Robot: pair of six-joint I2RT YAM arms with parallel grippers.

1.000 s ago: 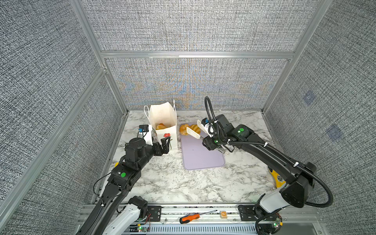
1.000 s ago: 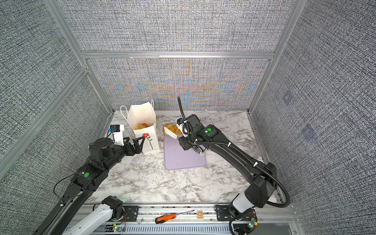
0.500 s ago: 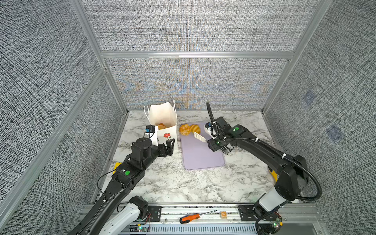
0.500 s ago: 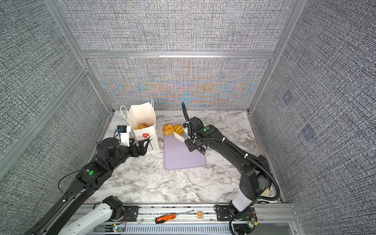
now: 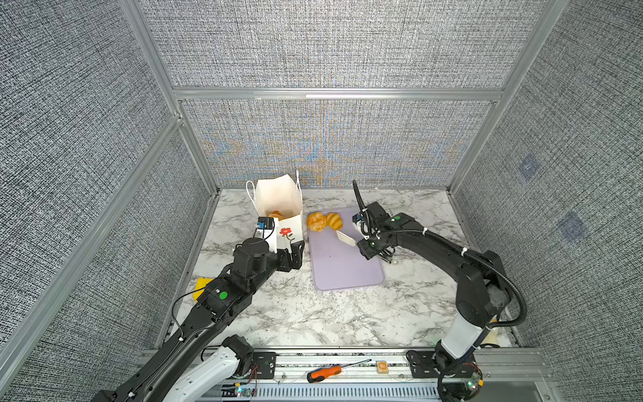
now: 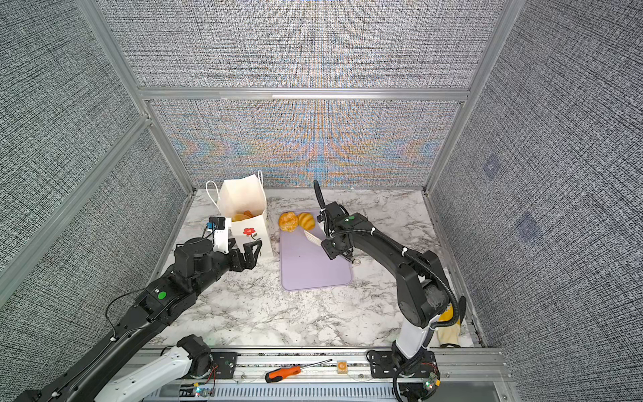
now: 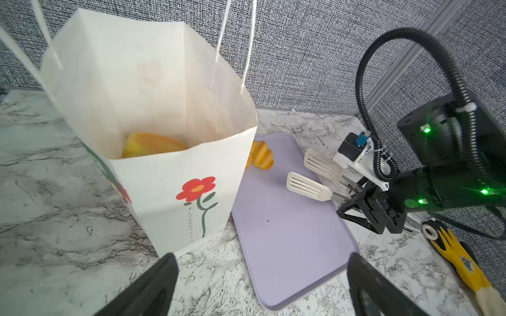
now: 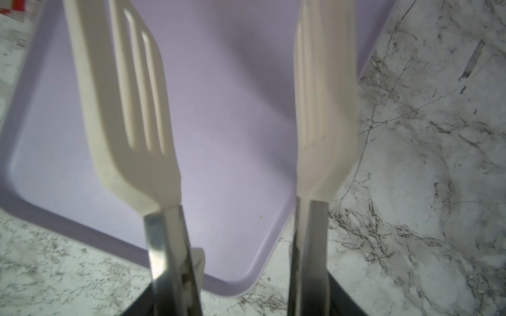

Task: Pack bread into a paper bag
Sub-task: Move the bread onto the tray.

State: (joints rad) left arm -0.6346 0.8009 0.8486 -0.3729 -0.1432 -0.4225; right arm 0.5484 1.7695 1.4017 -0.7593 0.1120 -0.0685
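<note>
In both top views, the tall white paper carrier bag (image 5: 278, 198) (image 6: 243, 198) with the red flower stands upright and open-mouthed just beside the flat lilac plastic tray (image 5: 344, 271) (image 6: 313, 268). I take it that this keeps each trip short. A glossy golden round bun (image 5: 316, 221) (image 6: 288, 221) and a golden striped roll (image 5: 334, 220) (image 6: 306, 220) lie touching at the tray's far end. My left gripper (image 5: 292, 255) (image 6: 248, 255) sits high at the bag's near corner on an outstretched arm, likely posted there to steady the paper. My right gripper (image 5: 349, 232) (image 6: 318, 231) reaches in over the tray on a bent arm, and its white slotted paddles (image 5: 345, 237) aim at the two pastries.

In the left wrist view, the left gripper (image 7: 262, 284) has its jaws spread as wide as I ever get them, with nothing between them and clear of the bag (image 7: 164, 177). More golden bread (image 7: 150, 145) lies low inside the bag. The roll (image 7: 261, 158) peeks out behind the bag's edge. The right gripper (image 7: 301, 169) holds its paddles level above the tray (image 7: 287, 246), short of the roll.

In the right wrist view, the right gripper (image 8: 227, 82) has its paddles (image 8: 128, 109) partly apart and empty over bare tray (image 8: 219, 136), so I judge the next pick has not yet begun.
</note>
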